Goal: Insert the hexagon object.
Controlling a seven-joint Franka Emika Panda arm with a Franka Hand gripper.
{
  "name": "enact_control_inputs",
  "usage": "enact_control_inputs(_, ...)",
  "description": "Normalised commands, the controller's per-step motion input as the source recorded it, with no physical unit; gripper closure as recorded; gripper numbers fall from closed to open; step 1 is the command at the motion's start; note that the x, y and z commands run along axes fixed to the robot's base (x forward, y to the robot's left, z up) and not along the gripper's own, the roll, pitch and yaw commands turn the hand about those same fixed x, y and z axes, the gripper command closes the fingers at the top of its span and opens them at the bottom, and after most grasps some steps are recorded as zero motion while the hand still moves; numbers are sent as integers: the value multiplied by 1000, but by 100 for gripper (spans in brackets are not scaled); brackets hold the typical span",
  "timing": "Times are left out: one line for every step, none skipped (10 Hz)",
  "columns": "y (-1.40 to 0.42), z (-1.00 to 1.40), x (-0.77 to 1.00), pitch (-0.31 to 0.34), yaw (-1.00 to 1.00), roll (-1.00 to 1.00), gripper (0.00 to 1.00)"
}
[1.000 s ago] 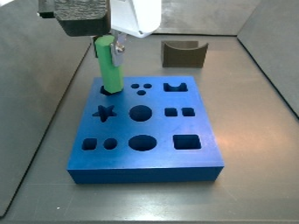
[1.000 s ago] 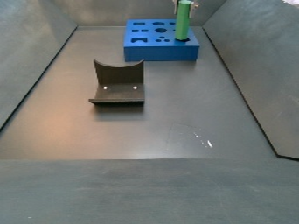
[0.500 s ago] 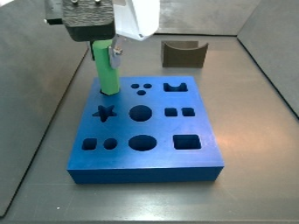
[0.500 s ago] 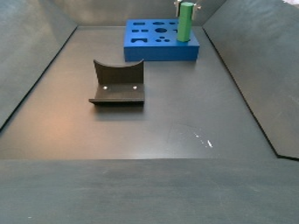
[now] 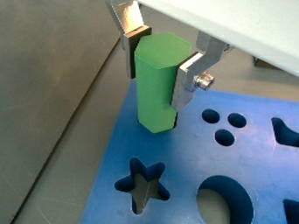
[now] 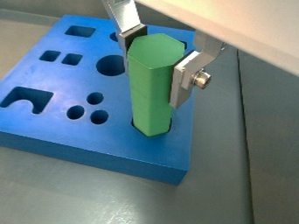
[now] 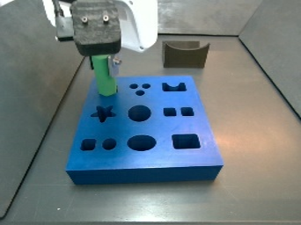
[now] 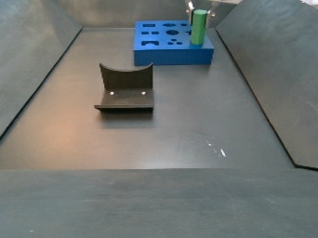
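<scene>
The hexagon object is a bright green upright peg, also seen in the other wrist view. My gripper is shut on it, one silver finger on each side of its upper part. The peg's lower end sits in a hole at a corner of the blue board, which has several shaped holes. In both side views the gripper hangs low over that corner, with the peg standing upright in the board. How deep the peg's end sits is hidden.
A dark grey curved block lies on the grey floor away from the board. Sloping grey walls enclose the floor on all sides.
The gripper has come down with the green peg. Less of the peg shows below the gripper, and its lower end stays at the corner hole.
</scene>
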Motion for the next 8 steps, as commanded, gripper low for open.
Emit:
enact_control_inputs(-71, -437, 146, 0, 0, 0, 100)
enact_control_inputs(-26, -346, 83, 0, -17, 1, 100)
enact_control_inputs(0, -337, 57, 0, -14, 0, 100)
enact_control_inputs(0, -366, 9, -6, 0, -6, 100)
enact_control_inputs(0, -346, 0, -14, 0, -6, 100)
enact_control_inputs(0, -366, 9, -10, 0, -11, 100)
enact_control_inputs(0, -317, 0, -39, 0, -34, 100)
enact_control_inputs(0, -51, 0, -49, 0, -79, 100)
